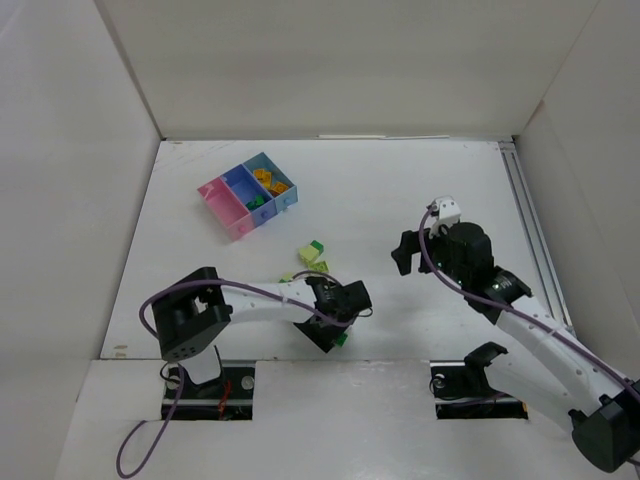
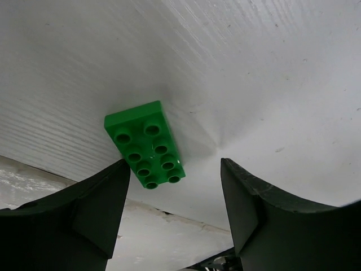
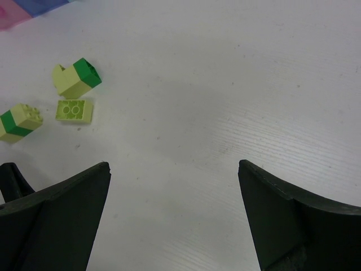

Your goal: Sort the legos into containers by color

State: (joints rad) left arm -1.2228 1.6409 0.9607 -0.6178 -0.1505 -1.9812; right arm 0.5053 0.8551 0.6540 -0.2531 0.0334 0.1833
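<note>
Your left claw [image 2: 172, 169] is spread wide, its fingers not touching the dark green lego [image 2: 144, 147], a glossy eight-stud brick lying studs-up near the tabletop's [image 2: 271, 68] near edge. Your right claw [image 3: 175, 169] also gapes, holding nothing, over the right half. The containers [image 1: 248, 197] sit toward the far left corner.

I work on a white table [image 1: 420, 190]. A cluster of pink and blue bins [image 1: 213, 190] stands on its far left part. Nearer to me three loose bricks lie close together: a pale yellow-and-green brick [image 3: 76, 77], a second two-tone brick [image 3: 18, 122] and a lime brick [image 3: 74, 109]. A dark green brick [image 2: 145, 145] lies studs-up by the near edge.
</note>
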